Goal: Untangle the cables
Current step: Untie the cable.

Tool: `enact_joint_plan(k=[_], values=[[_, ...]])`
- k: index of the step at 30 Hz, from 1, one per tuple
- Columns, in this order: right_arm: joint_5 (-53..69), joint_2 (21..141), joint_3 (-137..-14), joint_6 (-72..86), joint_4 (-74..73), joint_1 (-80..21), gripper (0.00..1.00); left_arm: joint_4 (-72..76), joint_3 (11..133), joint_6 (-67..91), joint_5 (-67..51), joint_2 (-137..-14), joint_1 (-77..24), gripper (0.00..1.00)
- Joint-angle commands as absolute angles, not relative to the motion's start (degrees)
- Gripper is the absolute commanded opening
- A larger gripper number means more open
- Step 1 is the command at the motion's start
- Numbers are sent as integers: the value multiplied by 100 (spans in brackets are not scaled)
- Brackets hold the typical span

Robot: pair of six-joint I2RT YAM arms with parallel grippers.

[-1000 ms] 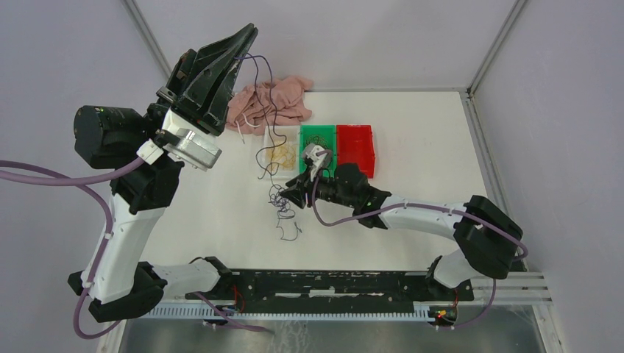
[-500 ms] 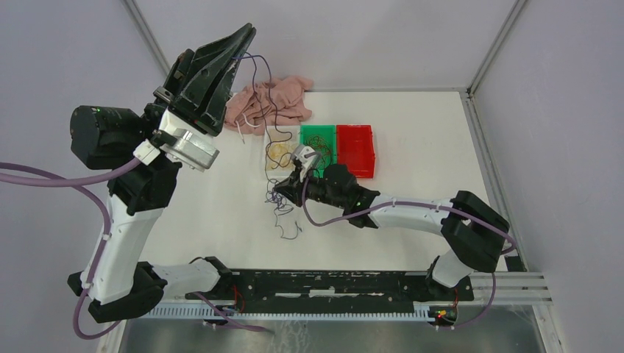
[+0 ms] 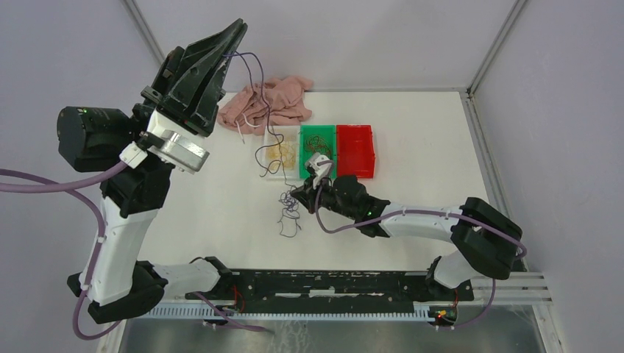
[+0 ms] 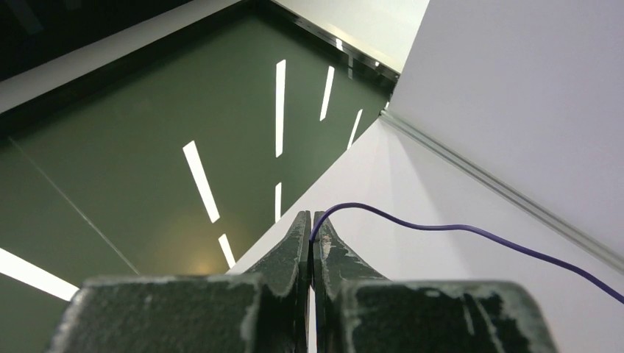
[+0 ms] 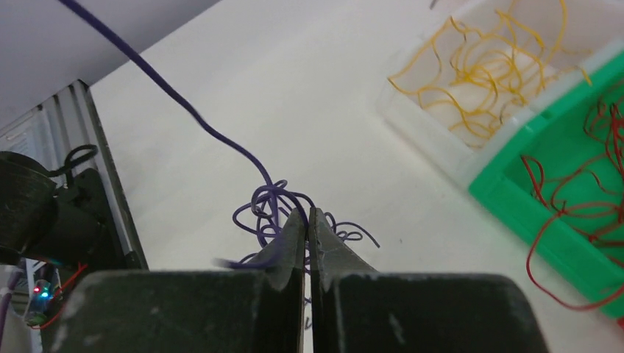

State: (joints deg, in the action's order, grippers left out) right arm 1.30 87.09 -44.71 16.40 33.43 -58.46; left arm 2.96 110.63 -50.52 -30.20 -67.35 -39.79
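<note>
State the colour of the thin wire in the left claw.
Thin purple wire; left wrist view.

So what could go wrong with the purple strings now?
1. The left gripper pinches the purple strand only at its tips, so the strand might slip out.
2. The right gripper is shut on the purple tangle; pulling apart could tighten the knot instead of loosening it.
3. The strand passes close by the white bin, so it may snag the yellow cables.
</note>
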Motion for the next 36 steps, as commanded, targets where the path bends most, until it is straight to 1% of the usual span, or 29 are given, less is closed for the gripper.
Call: enact_joint_plan(k=[1,5,11,16,17,18,20,22,24,25,28,30,36], values=[[-477,8327,-3866,1943,3411,-5836,0,447,11412,-5343,-2953,-6776,-3998,3],[-654,8181,-3407,2259,3475,-5797,0,556,11469,-5496,-2865,-6809,-3999,3],[-905,8112,-3069,2518,3377,-5764,0,734,11519,-5664,-2699,-6876,-4000,3],[-978,7897,-2826,2712,3555,-5700,1,739,11492,-5416,-2629,-6943,-3995,3],[-912,7816,-2842,2741,3539,-5677,4,704,11423,-5363,-2659,-6939,-3997,3],[-835,7707,-2872,2754,3519,-5650,12,689,11320,-5320,-2701,-6921,-3992,3],[-795,7443,-2929,2779,3426,-5639,33,670,11085,-5219,-2774,-6894,-3998,3],[-829,7122,-2988,2755,3294,-5629,48,659,10852,-5130,-2838,-6867,-3996,3],[-965,6765,-3054,2734,3062,-5619,60,642,10613,-5064,-2881,-6865,-4003,3],[-1061,6594,-3093,2726,2928,-5614,64,641,10536,-4994,-2901,-6879,-4002,3],[-1490,6101,-3201,2795,2631,-5568,73,642,10249,-4794,-2949,-6936,-4012,3],[-1658,5915,-3384,2786,2413,-5490,76,649,10048,-4668,-2960,-6998,-4013,3],[-1642,6072,-4338,2719,1551,-5083,77,901,9852,-4219,-2961,-7546,-4071,3]])
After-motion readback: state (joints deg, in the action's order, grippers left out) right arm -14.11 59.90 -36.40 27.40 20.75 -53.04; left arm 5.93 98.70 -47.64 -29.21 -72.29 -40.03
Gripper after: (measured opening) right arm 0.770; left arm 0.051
